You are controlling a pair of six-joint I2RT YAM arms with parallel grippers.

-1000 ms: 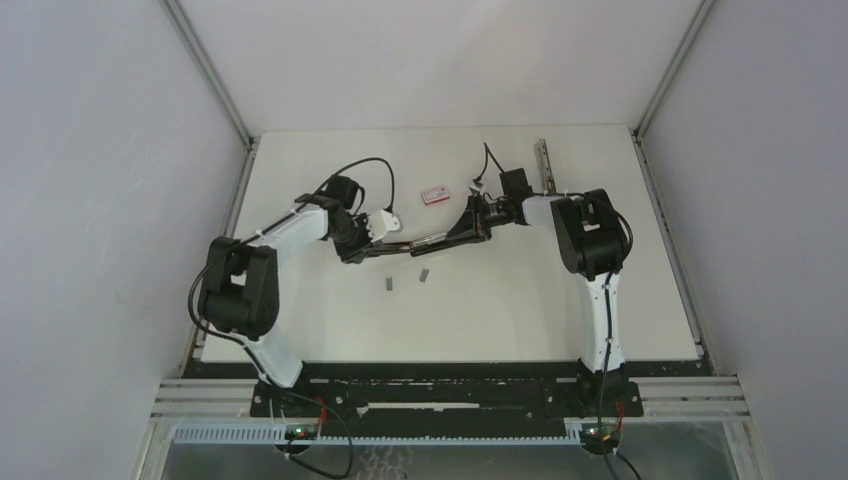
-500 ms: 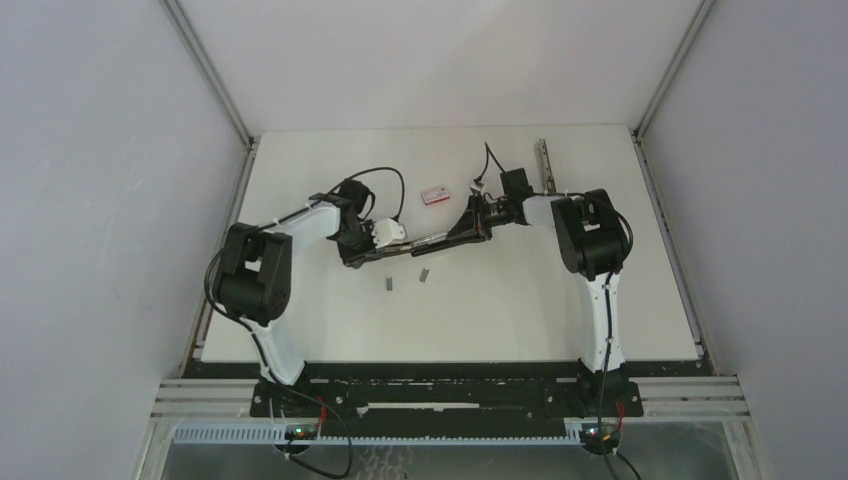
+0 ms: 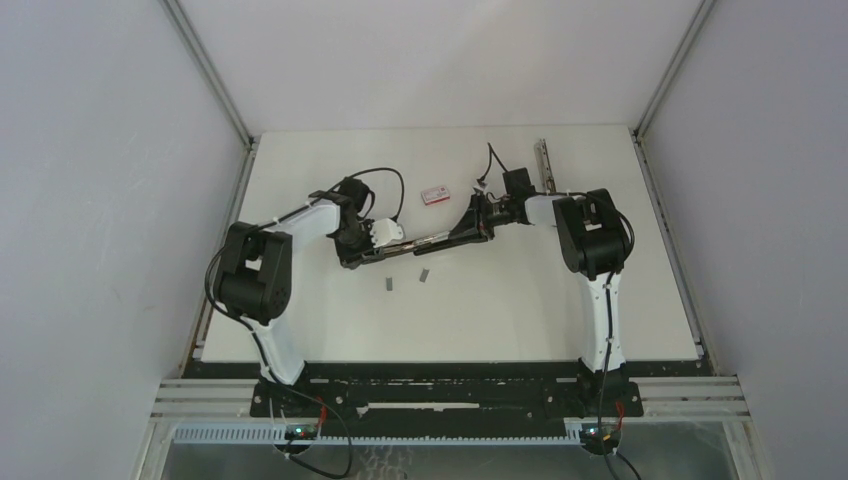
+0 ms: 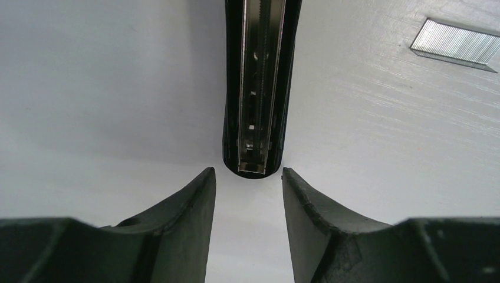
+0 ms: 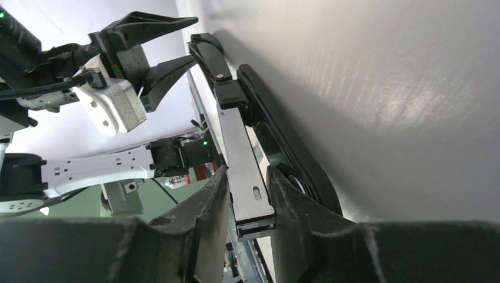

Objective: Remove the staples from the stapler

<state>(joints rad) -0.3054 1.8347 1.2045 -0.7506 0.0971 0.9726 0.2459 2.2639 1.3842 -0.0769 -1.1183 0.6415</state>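
Right, nearest us two staples point(image 3: 389, 283) lie loose on the table point(image 3: 500, 320); beyond them our left gripper point(image 4: 247, 174) stands spread and empty, just short of the stapler point(image 4: 256, 88) tip. Our right gripper point(image 5: 246, 172) clamps the stapler's other end, with a small box point(image 3: 434, 194) farther back.

Your left arm point(image 3: 298, 220) and right arm point(image 3: 600, 320) have white shells and chunky black joints; thin black cables point(image 5: 35, 89) loop above the table point(image 3: 500, 320), and the tapered fingers point(image 4: 177, 221) are black.
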